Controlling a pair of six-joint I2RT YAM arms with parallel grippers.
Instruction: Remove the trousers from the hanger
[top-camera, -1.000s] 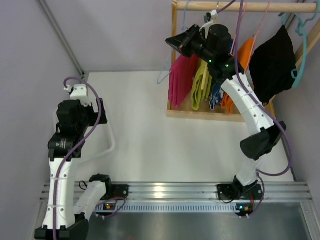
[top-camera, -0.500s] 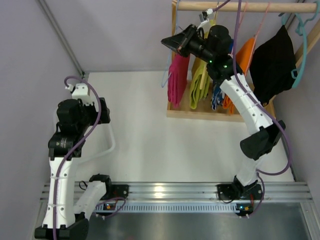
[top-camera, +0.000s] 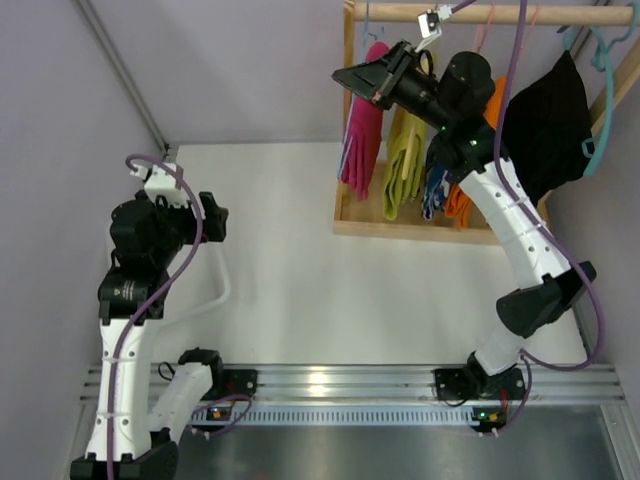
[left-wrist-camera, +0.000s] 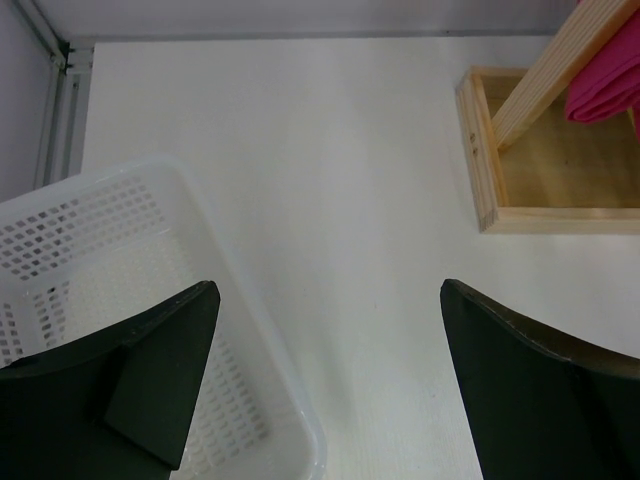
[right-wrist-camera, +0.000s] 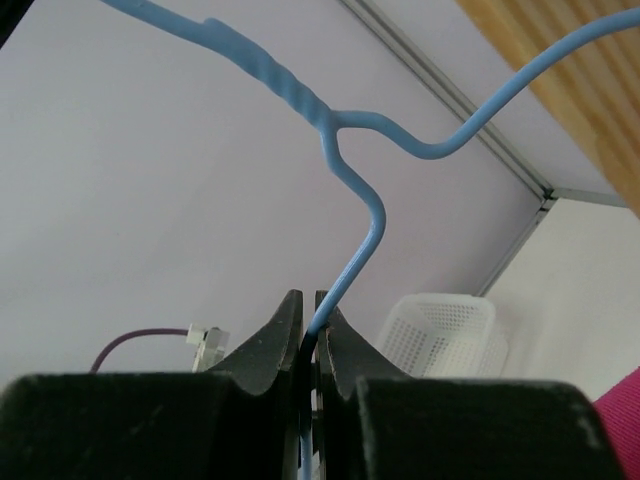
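Step in hand: getting the hanger off the rod, cloth not yet stripped.

- Right gripper (top-camera: 345, 76): raised at the far edge of the table (top-camera: 300, 270), over the left end of the rack, just under the rod (top-camera: 540, 14). The wrist view shows its jaws pressed together on the blue wire of the hanger (right-wrist-camera: 352, 205), pinching it below the twisted neck.
- Pink trousers (top-camera: 364, 125): draped over that hanger, hanging free above the left end of the rack (top-camera: 395, 226). Green trousers (top-camera: 405, 160) hang just beside them, on the right, not gripped.
- Hook: it curves up toward the rod. I cannot tell whether it has cleared the rod.
- Left gripper (left-wrist-camera: 328, 292): near the left edge, fingers spread wide, nothing between them. It hangs over bare table with the basket (left-wrist-camera: 90, 250) under its left finger.

Judgement: early in the task, since the pink pair sits fully on its hanger.

Next move calls for:
1. Free the hook, then carry the hanger toward the table's middle without snagging the green pair.
2. Bring the left gripper across to pinch the pink cloth and pull it off the bar while the right one holds the wire firm.

Risk: thin wire may swivel in the pinch.
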